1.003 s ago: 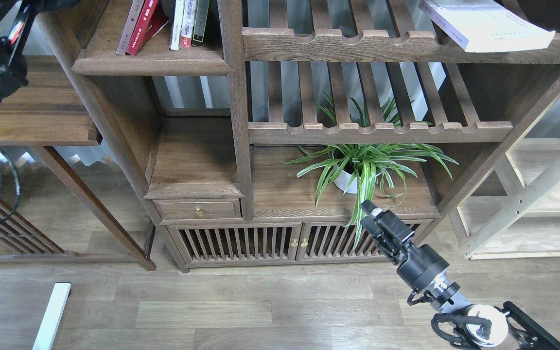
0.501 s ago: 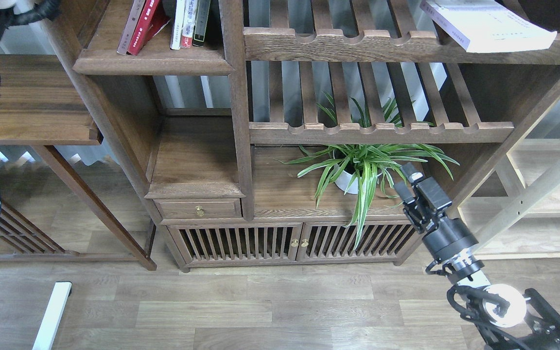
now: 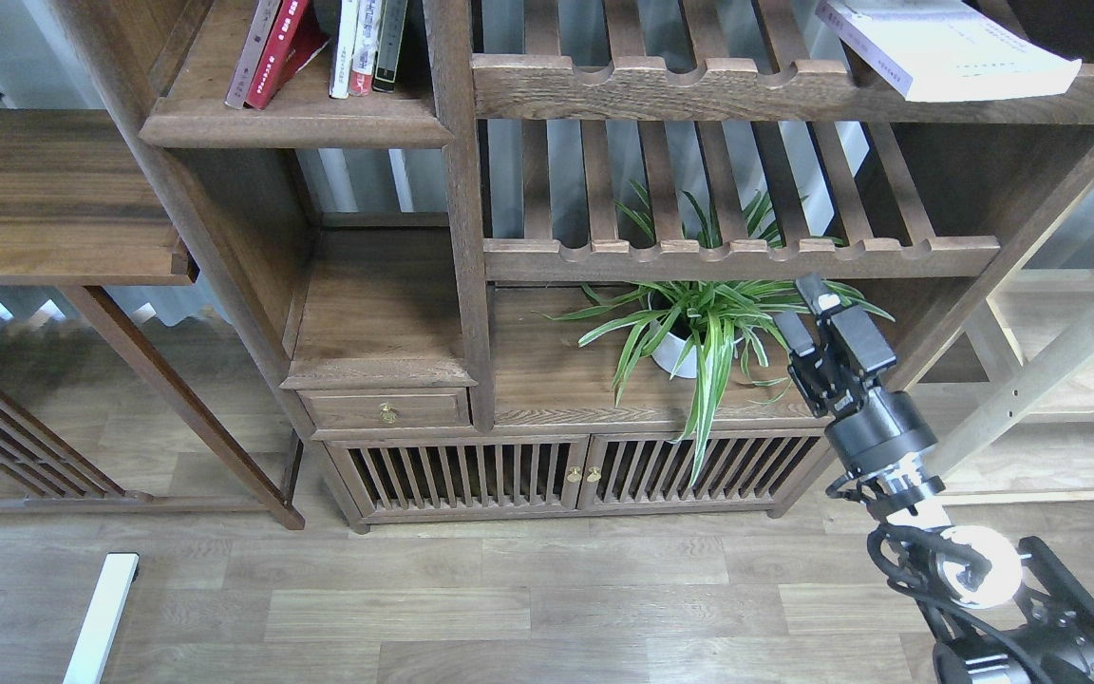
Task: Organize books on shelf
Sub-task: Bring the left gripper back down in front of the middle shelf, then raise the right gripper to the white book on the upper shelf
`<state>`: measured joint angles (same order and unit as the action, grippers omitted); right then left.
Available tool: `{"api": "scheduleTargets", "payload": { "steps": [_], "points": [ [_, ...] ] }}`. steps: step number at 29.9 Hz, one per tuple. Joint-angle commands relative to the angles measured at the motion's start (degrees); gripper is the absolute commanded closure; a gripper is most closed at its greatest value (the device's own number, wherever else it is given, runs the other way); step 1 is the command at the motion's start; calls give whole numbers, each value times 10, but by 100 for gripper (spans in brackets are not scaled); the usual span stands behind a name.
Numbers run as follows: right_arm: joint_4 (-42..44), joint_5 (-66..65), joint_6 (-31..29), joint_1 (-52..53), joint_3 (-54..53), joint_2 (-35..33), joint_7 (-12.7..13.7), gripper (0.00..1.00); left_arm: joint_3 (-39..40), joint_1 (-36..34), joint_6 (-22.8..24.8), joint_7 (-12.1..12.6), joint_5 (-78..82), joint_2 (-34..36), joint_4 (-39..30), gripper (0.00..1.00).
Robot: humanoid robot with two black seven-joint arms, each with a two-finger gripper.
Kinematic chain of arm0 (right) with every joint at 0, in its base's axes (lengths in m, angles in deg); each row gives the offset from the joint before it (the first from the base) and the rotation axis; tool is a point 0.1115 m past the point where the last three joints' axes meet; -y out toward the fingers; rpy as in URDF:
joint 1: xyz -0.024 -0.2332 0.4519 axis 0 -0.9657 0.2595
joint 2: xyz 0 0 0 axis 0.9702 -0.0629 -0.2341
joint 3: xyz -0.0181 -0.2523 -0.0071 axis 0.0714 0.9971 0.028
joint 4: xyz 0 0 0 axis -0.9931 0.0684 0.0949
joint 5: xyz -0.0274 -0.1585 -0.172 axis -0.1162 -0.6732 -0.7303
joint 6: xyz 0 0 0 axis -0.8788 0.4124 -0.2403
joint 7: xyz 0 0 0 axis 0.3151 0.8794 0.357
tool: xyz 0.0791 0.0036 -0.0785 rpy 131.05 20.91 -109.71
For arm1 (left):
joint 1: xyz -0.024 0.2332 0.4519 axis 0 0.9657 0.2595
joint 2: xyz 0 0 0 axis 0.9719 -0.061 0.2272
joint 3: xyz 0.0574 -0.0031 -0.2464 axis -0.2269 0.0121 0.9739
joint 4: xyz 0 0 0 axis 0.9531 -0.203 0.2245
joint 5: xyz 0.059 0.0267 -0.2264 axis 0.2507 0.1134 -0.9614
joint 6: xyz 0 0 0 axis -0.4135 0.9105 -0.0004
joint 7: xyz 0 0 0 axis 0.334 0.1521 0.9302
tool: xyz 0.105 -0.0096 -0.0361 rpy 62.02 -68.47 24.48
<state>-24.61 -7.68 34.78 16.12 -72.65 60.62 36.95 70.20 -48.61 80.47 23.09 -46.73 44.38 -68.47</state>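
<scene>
Hovering right pincer (image 3: 818,309), beside plant (image 3: 699,328)

Even, soft daylight, sharp focus throughout, mild wide-angle bending at the edges.

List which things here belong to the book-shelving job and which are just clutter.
Job: thick white paperback book on the slatted wooden rack; solid dark-brown wooden shelf board at left; black right gripper; thin upright red and white book spines.
Clutter: green potted spider plant.
</scene>
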Motion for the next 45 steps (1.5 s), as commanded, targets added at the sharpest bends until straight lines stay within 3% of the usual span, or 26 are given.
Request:
{"api": "scheduleTargets", "payload": {
  "steps": [1,7,12,20,30,35,39,45],
  "points": [
    [-1,12,0,18,-20,2,0,17,-5,17,0,2,-26,-40,-1,1],
    [-2,26,0,42,-28,0,0,17,-6,66,0,5,-41,-152,-12,2],
    [-2,26,0,52,-38,-1,0,17,-37,118,0,14,-30,-192,-67,2],
    [1,39,0,58,-77,-11,1,16,-100,170,0,16,0,-218,-118,3],
    [24,47,0,69,-107,-58,1,16,-150,181,0,27,24,-228,-112,2],
    [31,49,43,86,-107,-76,2,17,-159,185,0,35,25,-239,-112,2],
    [31,51,53,105,-105,-88,4,24,-167,205,0,36,26,-239,-113,2],
    [31,52,104,134,-107,-97,4,22,-166,219,0,37,50,-232,-108,2]
  ]
}}
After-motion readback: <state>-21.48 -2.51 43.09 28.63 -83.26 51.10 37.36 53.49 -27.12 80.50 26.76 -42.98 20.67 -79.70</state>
